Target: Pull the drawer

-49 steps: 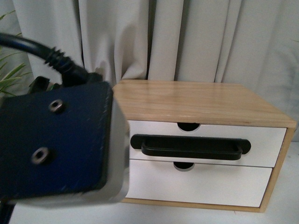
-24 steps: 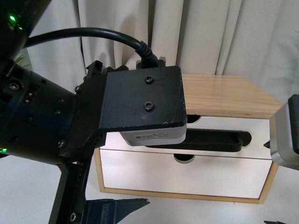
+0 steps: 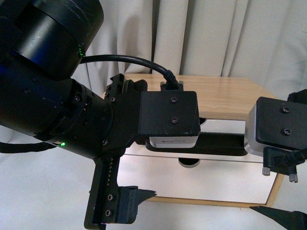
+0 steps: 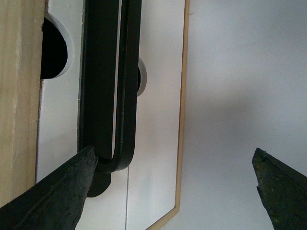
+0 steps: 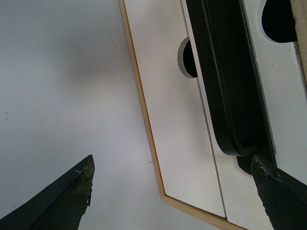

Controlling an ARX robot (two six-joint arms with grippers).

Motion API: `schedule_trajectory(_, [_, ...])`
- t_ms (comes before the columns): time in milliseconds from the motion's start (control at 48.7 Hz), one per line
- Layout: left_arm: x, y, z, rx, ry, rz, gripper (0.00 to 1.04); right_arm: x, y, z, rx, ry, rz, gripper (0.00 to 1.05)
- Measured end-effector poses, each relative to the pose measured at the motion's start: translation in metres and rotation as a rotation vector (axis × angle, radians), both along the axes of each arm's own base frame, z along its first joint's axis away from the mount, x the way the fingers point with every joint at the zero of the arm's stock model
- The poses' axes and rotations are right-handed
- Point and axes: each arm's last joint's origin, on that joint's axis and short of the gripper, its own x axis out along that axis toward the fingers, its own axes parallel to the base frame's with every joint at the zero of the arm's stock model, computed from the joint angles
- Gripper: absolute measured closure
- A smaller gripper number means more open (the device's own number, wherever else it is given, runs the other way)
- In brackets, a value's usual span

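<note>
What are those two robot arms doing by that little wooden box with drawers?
Both arms are reaching toward the small wooden cabinet. The left gripper and the right gripper are both open, each with one finger close to an end of the black handle on the top drawer. Neither has closed on it, and the drawer looks shut, not yet pulled out.

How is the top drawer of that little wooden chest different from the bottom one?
The top drawer carries a long black bar handle; the bottom drawer has none. In the front view the robot's left arm covers much of the top drawer, while the bottom drawer shows mostly uncovered. Both have white fronts with a half-round notch in the top edge.
</note>
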Motion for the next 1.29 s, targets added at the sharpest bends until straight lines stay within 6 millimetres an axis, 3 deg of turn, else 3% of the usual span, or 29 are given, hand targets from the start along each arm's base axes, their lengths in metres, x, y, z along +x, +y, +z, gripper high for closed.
schedule_trajectory(493, [0.012,-0.007,-0.004,0.035,0.005,0.012,0.06,0.023,0.016,-0.005,0.035,-0.013,0.003,0.09])
schedule_trajectory(965, [0.016,-0.008,-0.015,0.08,0.013,0.004,0.06,0.029,0.025,-0.001,0.045,-0.021,0.01,0.09])
schedule_trajectory(1293, [0.025,-0.012,-0.019,0.107,-0.018,0.015,0.06,0.037,0.03,-0.01,0.042,0.003,-0.004,0.09])
